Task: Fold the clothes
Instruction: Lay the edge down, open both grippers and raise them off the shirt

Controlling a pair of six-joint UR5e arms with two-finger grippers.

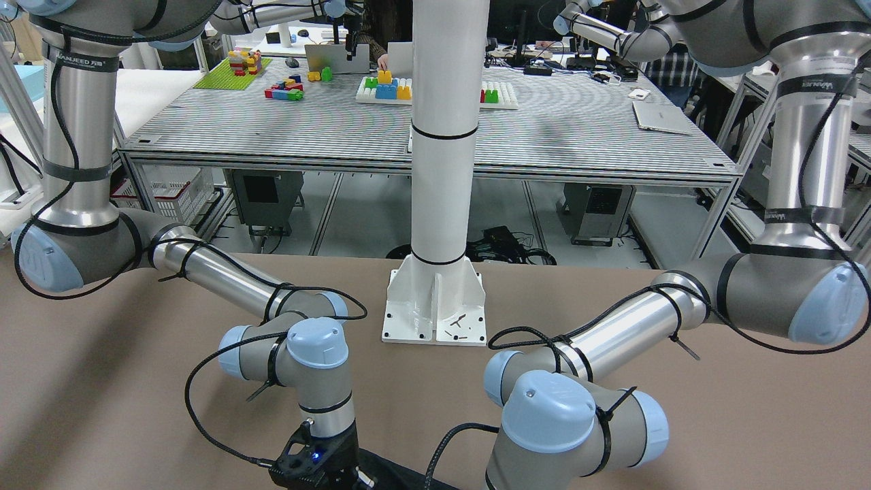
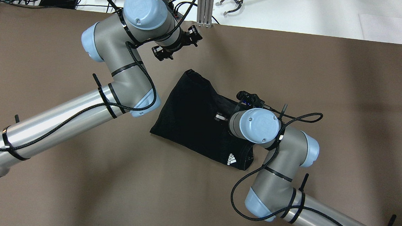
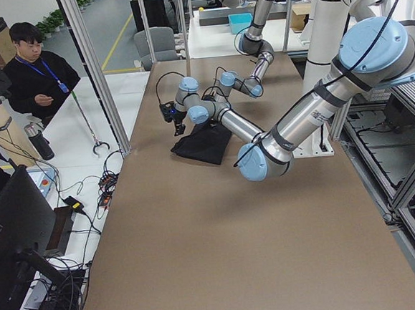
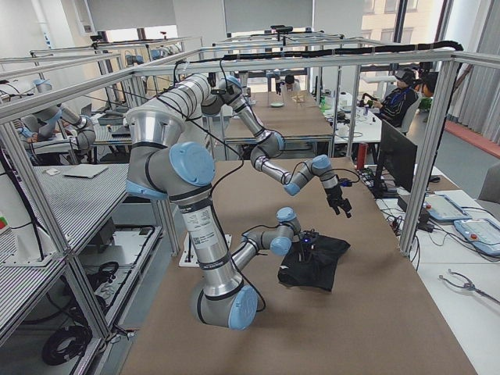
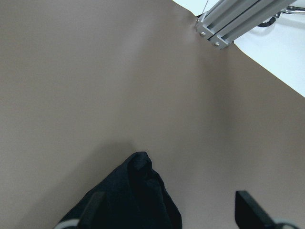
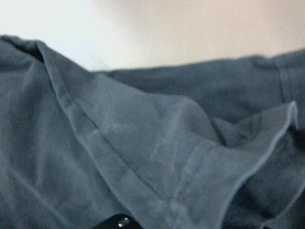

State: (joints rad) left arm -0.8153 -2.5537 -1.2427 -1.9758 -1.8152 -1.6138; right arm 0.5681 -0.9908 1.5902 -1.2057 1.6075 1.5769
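The black garment (image 2: pixel 190 116) lies partly folded in the middle of the brown table, its white Adidas logo (image 2: pixel 231 160) near the robot's side. It also shows in the exterior left view (image 3: pixel 203 144) and exterior right view (image 4: pixel 312 267). My right gripper (image 2: pixel 221 117) is low on the garment's right part, mostly hidden under its wrist. Its wrist view is filled with fabric (image 6: pixel 143 143), a hemmed flap running down to the jaws, so it looks shut on the cloth. My left gripper (image 2: pixel 176 44) hangs open and empty beyond the garment's far tip (image 5: pixel 143 191), not touching it.
The white pillar (image 1: pixel 446 136) stands on its base plate (image 1: pixel 435 309) at the robot's side of the table. An aluminium post (image 2: pixel 205 6) stands at the far table edge near my left gripper. A person (image 3: pixel 32 75) sits off the table's far side.
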